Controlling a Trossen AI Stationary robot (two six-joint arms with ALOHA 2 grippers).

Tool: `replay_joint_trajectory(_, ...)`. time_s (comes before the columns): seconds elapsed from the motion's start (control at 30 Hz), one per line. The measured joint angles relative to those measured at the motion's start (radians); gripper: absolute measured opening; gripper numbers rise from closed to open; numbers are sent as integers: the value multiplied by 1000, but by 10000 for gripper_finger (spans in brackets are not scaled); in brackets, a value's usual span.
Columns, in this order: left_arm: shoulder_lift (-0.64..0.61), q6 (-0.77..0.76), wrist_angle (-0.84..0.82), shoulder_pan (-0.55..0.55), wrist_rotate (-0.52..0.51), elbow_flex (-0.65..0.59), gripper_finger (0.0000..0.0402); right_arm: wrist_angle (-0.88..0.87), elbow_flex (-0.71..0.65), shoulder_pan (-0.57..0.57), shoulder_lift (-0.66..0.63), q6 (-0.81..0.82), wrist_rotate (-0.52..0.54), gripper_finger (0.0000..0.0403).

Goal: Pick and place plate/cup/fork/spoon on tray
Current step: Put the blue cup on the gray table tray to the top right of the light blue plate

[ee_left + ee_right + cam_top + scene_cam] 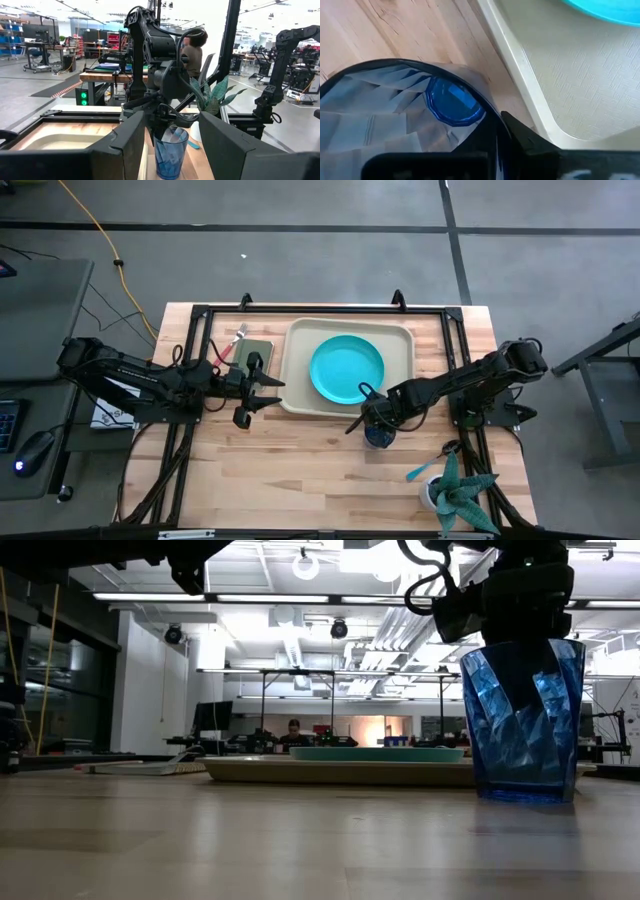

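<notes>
The dark-blue cup (378,436) stands upright on the table just near of the tray (300,402); it also shows in the low view (527,720). My right gripper (372,422) is at its rim, shut on it. The turquoise plate (346,370) lies on the tray. The pink-handled fork (236,343) lies by the olive pad (258,350). The blue-handled spoon (424,471) lies by the plant. My left gripper (262,395) is open and empty, left of the tray. My right gripper comes from above, pointing down, and has the cup's rim (487,112) on the side toward the tray. One finger (520,140) stands outside the wall and the other seems to be inside. The cup is upright, its base (525,795) at the table top.
A teal spiky plant in a white pot (455,498) stands at the near right. Black frame rails (190,360) run along the table's left, right and far sides. Bare wood lies along the near edge (300,480).
</notes>
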Motion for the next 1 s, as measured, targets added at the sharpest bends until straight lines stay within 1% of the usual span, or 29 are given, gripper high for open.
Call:
replay_joint_trajectory(0.13, 0, 0, 0, 0, 0, 0, 168, 0, 0, 0, 0, -16, 0, 9)
replay_joint_trajectory(0.3, 0, 0, 0, 0, 0, 0, 168, 0, 0, 0, 0, -18, -2, 4)
replay_joint_trajectory(0.37, 0, 0, 0, 0, 0, 0, 168, -1, 0, 0, -1, -27, -20, 3)
replay_joint_trajectory(0.5, 0, 0, 0, 0, 0, 0, 168, -32, 3, 0, -11, -52, -94, 2)
replay_joint_trajectory(0.57, 0, 0, 0, 0, 0, 0, 168, -53, 20, 1, -23, -63, -102, 1)
replay_joint_trajectory(0.67, 0, 0, 0, 0, 0, 0, 168, -74, 62, 3, -54, -85, -87, 1)
replay_joint_trajectory(0.77, 0, 0, 0, 0, 0, 0, 168, -79, 116, 3, -96, -125, -39, 1)
replay_joint_trajectory(0.87, 0, 0, 0, 0, 0, 0, 168, -78, 171, 3, -137, -176, 71, 1)
replay_joint_trajectory(0.93, 0, 0, 0, 0, 0, 0, 168, -81, 204, -2, -158, -228, 190, 1)
replay_joint_trajectory(1.0, 0, 0, 0, 0, 0, 0, 168, -79, 233, -14, -171, -290, 336, 1)
